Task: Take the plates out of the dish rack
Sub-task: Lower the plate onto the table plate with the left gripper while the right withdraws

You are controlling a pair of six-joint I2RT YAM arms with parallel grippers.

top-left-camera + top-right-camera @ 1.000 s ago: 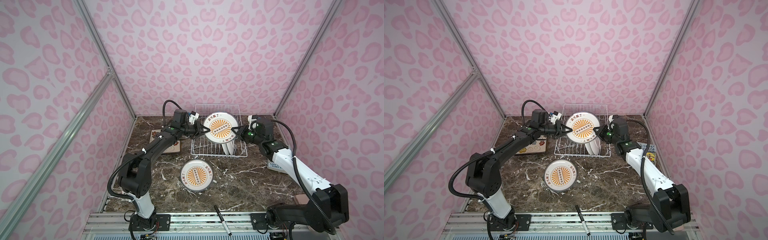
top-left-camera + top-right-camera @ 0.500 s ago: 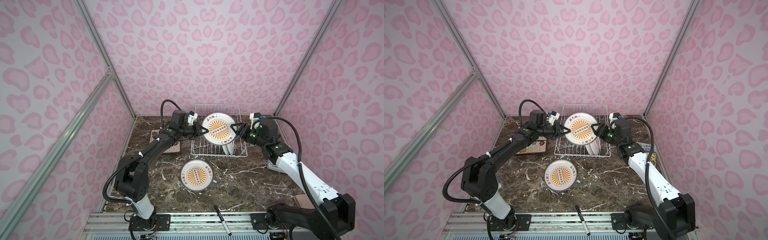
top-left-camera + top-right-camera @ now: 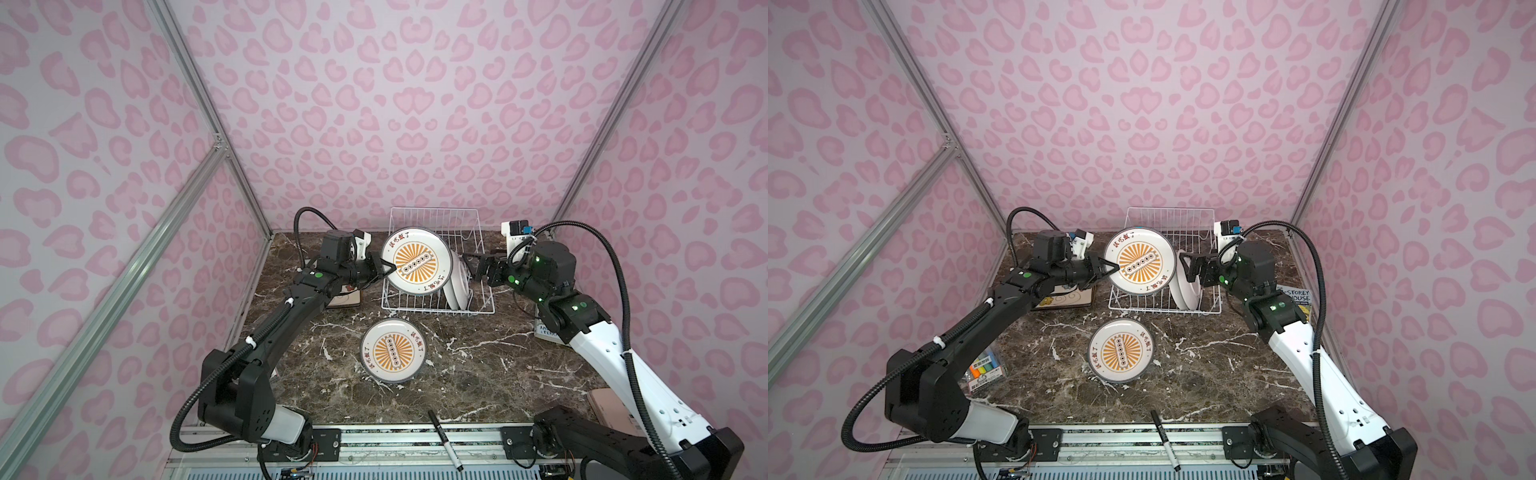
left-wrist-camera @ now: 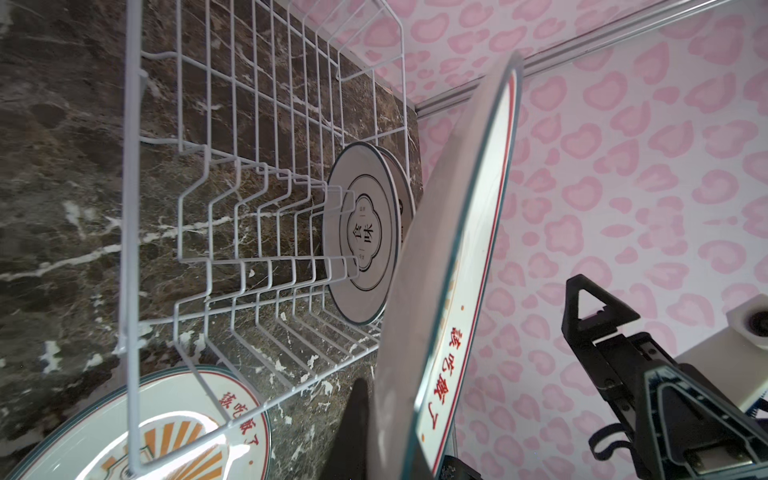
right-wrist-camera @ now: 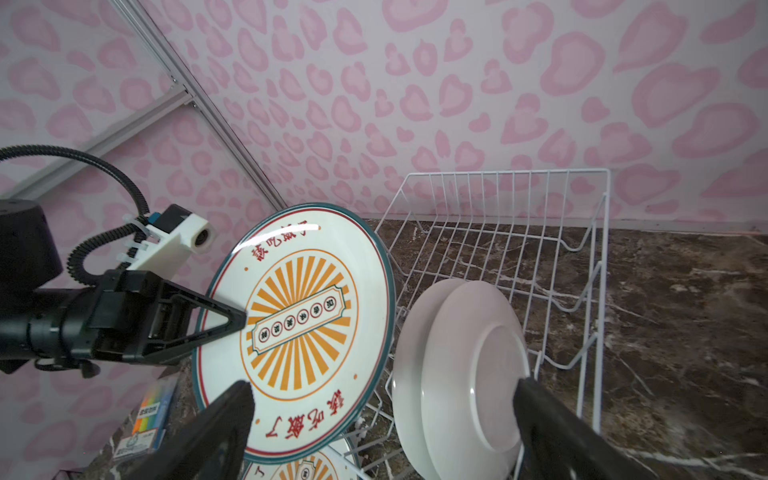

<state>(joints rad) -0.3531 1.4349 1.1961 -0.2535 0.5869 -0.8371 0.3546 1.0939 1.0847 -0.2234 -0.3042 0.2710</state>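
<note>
The left tool (image 3: pixel 390 269) is clamped tight on the rim of a sunburst plate (image 3: pixel 415 259). It's holding the plate up on edge, tilted, face toward the front, over the left part of the dish rack (image 3: pixel 434 216). In the left wrist view the plate looks clear of the tines, but its lowest edge is cut off there, so that's hard to say for sure. A second sunburst plate (image 3: pixel 392 351) lies flat on the table (image 3: pixel 490 374) just in front of the rack, so that one's done.

The right tool (image 3: pixel 468 270) has its jaws spread really wide with nothing in them. It sits at the rack's right side, well above rim height, pointing in toward the middle.

The bit that matters: two white plates (image 3: pixel 457 286) stand on edge near the rack's front right, leaning together, backs turned toward the right tool. In the right wrist view they're straight ahead of it, with one of its fingers (image 5: pixel 552 424) on their far side and the held plate just beside the other finger.

So the right arm is clearly the nearer one, but it's facing the broad side, not the edge. It'd probably need to come over the top rim with a finger on each side. It's a tight spot, since the lifted plate is right next to that pair. The left arm likely wants to carry it forward first, or the two could clip.
</note>
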